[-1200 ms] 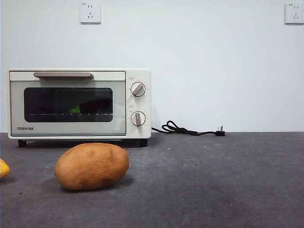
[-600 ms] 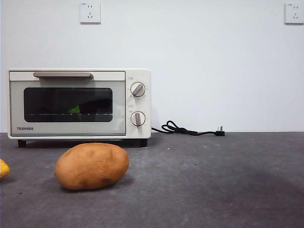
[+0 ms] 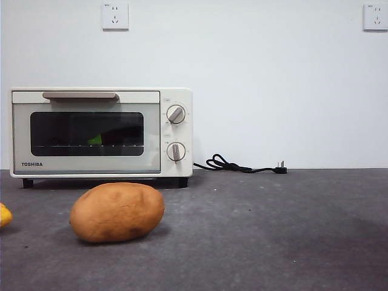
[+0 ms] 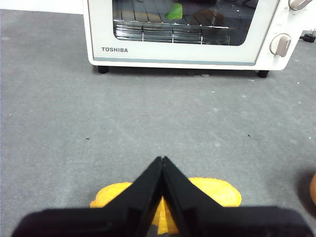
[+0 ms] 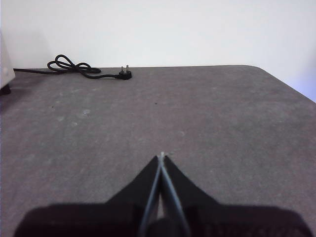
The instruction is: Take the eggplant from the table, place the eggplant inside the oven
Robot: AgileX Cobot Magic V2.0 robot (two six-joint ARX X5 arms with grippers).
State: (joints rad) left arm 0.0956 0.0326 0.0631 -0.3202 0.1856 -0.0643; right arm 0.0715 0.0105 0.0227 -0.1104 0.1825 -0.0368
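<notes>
A plain white painted wall (image 3: 273,91) is being lit evenly behind the scene, and no shadows are being thrown on it. Two white square wall sockets (image 3: 115,16) are being shown high up, one toward each side, the second (image 3: 376,16) being cut by the picture's edge.

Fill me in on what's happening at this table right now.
Nothing is being handled at the moment. The eggplant already lies inside the oven, its green cap showing through the closed glass door. Both arms are back from it: the left tool is shut and empty above a yellow object on the table, and the right tool is shut over bare table. A potato sits in front of the oven, and the oven's power cord lies unplugged.
</notes>
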